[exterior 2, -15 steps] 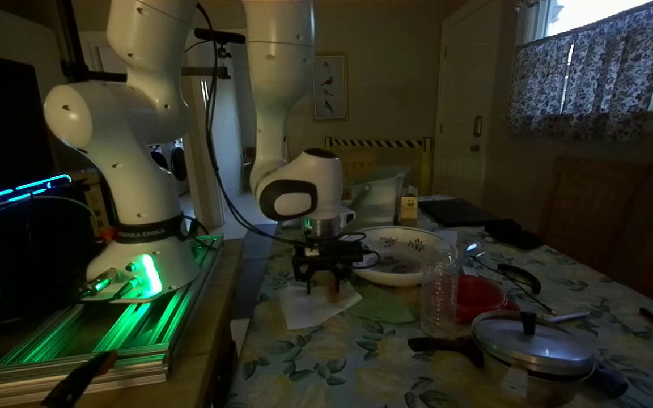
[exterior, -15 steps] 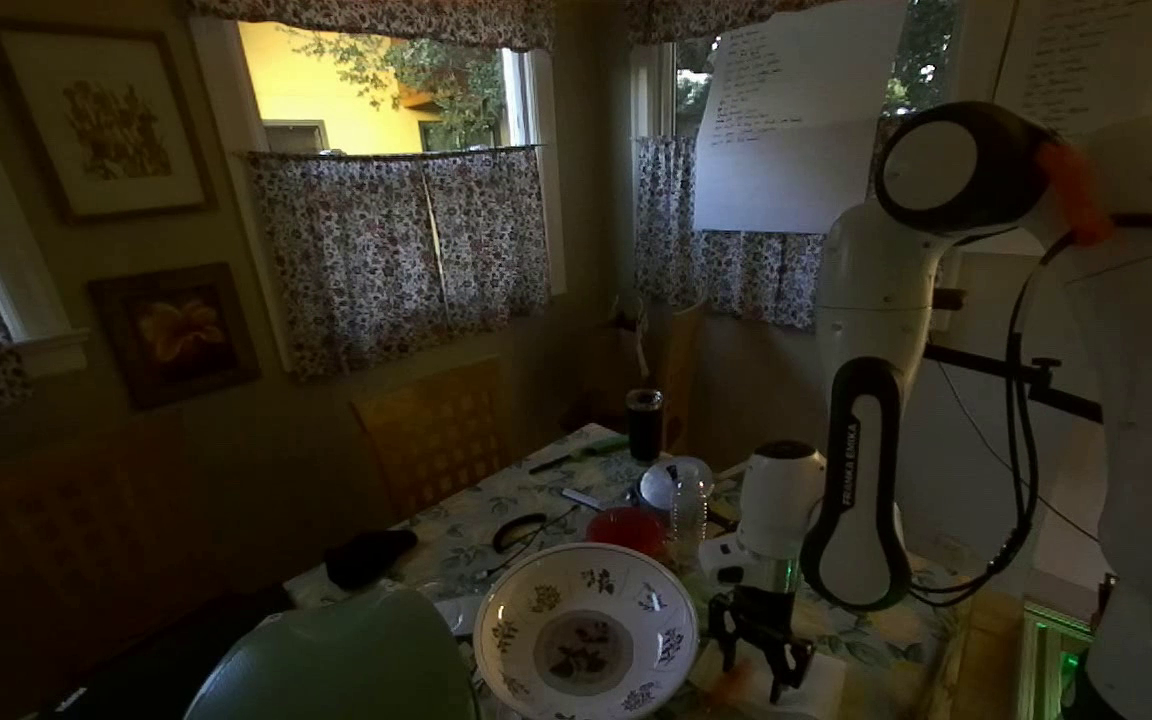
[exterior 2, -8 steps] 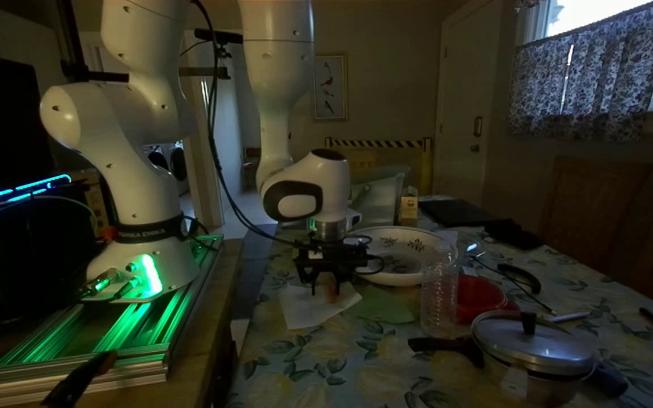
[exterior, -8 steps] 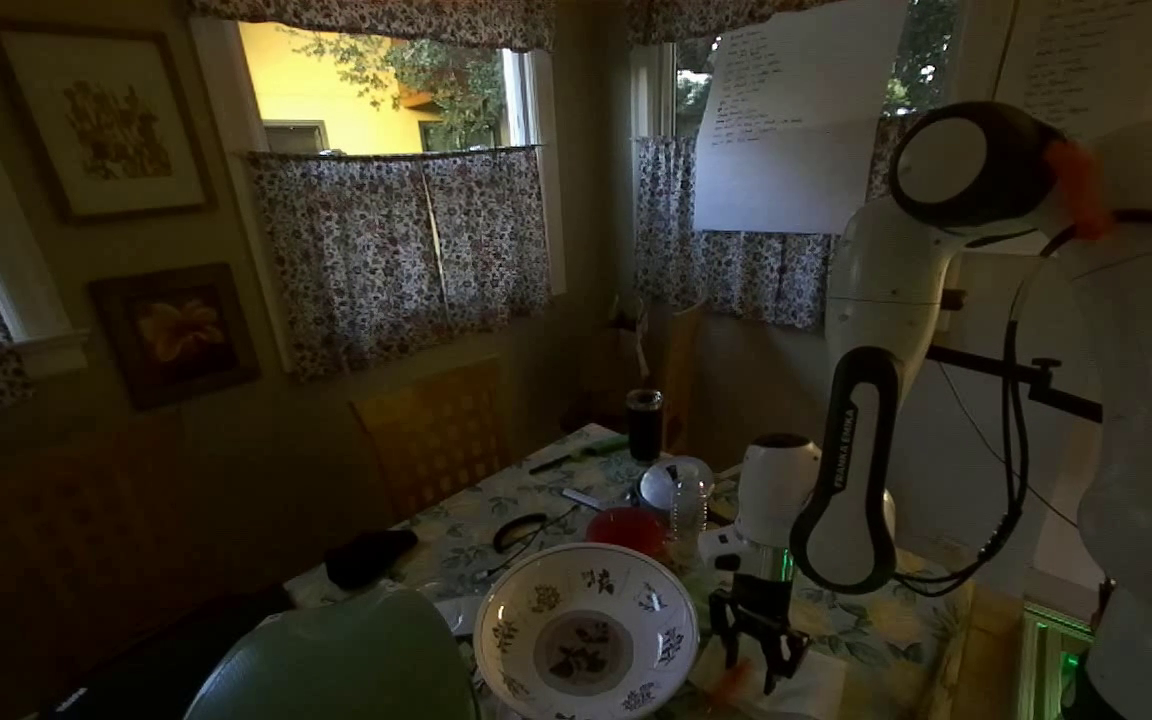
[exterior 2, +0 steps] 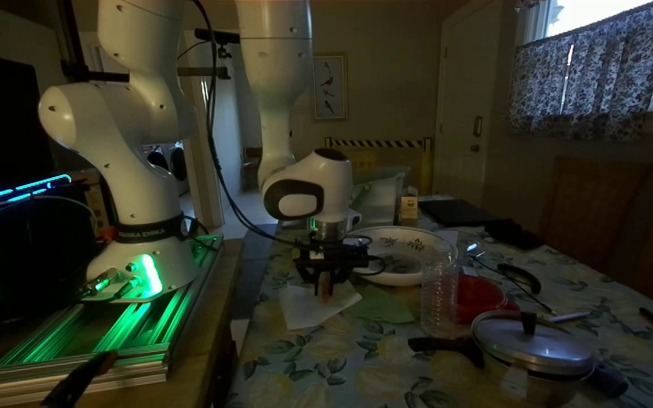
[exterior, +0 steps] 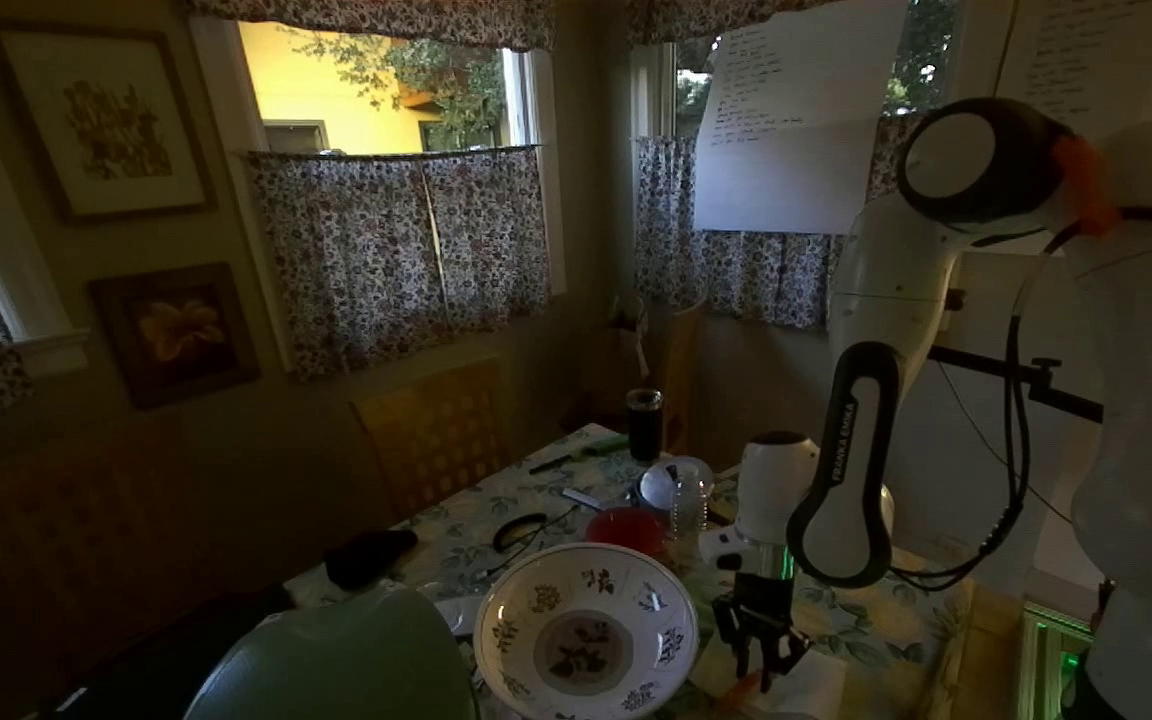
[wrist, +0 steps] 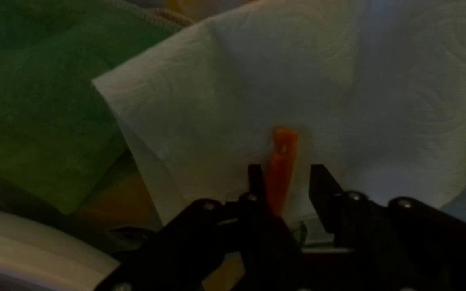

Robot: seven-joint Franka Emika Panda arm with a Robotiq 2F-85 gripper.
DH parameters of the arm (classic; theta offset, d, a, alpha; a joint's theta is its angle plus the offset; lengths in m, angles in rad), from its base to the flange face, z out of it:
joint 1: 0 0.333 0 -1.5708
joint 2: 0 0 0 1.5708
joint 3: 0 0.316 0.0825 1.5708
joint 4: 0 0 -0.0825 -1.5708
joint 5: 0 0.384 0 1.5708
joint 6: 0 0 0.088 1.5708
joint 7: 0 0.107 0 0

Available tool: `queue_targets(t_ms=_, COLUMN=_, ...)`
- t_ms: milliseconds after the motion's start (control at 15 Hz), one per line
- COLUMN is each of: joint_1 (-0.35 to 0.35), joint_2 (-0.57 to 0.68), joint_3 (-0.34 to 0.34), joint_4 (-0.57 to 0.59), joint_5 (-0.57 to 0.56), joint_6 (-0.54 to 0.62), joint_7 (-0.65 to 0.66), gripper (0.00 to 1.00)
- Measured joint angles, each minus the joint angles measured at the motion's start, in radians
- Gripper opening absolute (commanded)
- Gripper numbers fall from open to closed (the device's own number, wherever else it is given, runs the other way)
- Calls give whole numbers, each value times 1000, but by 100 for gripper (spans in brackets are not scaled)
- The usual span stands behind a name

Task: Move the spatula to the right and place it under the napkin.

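The spatula (wrist: 283,157) shows as a narrow orange strip with a small hole, lying over the white napkin (wrist: 338,101). Its lower part is hidden behind my gripper. In both exterior views only a bit of orange shows at the fingers (exterior: 739,692) (exterior 2: 325,283). The napkin lies flat on the table below my gripper, also in both exterior views (exterior: 811,690) (exterior 2: 304,311). My gripper (wrist: 287,167) is partly open, pointing down, with the spatula between its fingers. The spatula is close to the left finger in the wrist view, with a gap to the right one. Both exterior views show the gripper too (exterior: 753,682) (exterior 2: 323,293).
A patterned bowl (exterior: 586,560) stands close beside the gripper. A green cloth (exterior 2: 383,304) lies beside the napkin and partly under its corner. A clear bottle (exterior 2: 439,309), a red dish (exterior 2: 476,297) and a lidded pot (exterior 2: 533,345) stand farther along the floral table.
My gripper's fingers have drawn closer together around the orange strip, which has shifted slightly. The arm has moved a little sideways, toward the bowl. The napkin and bowl have stayed put.
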Motion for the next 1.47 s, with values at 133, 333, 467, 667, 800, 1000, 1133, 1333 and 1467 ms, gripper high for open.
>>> queue_targets(t_ms=133, joint_1=0, joint_2=0, joint_3=1, joint_4=0, joint_5=3, joint_6=-11, joint_7=-8, gripper=43)
queue_targets(t_ms=333, joint_1=0, joint_2=2, joint_3=1, joint_4=0, joint_5=6, joint_6=-19, joint_7=-22, gripper=25)
queue_targets(t_ms=467, joint_1=0, joint_2=2, joint_3=1, joint_4=0, joint_5=8, joint_6=-20, joint_7=-34, gripper=3)
queue_targets(t_ms=667, joint_1=0, joint_2=2, joint_3=2, joint_4=0, joint_5=11, joint_6=-21, joint_7=-41, gripper=5)
queue_targets(t_ms=800, joint_1=0, joint_2=2, joint_3=2, joint_4=0, joint_5=12, joint_6=-21, joint_7=-44, gripper=5)
queue_targets(t_ms=1000, joint_1=1, joint_2=-3, joint_3=7, joint_4=0, joint_5=14, joint_6=-23, joint_7=-47, gripper=5)
queue_targets(t_ms=1133, joint_1=3, joint_2=-19, joint_3=12, joint_4=-7, joint_5=25, joint_6=-23, joint_7=-47, gripper=5)
queue_targets(t_ms=1333, joint_1=-14, joint_2=-68, joint_3=25, joint_4=-42, joint_5=70, joint_6=-27, joint_7=-46, gripper=5)
queue_targets(t_ms=1467, joint_1=-46, joint_2=-95, joint_3=33, joint_4=-47, joint_5=70, joint_6=-56, joint_7=-31, gripper=5)
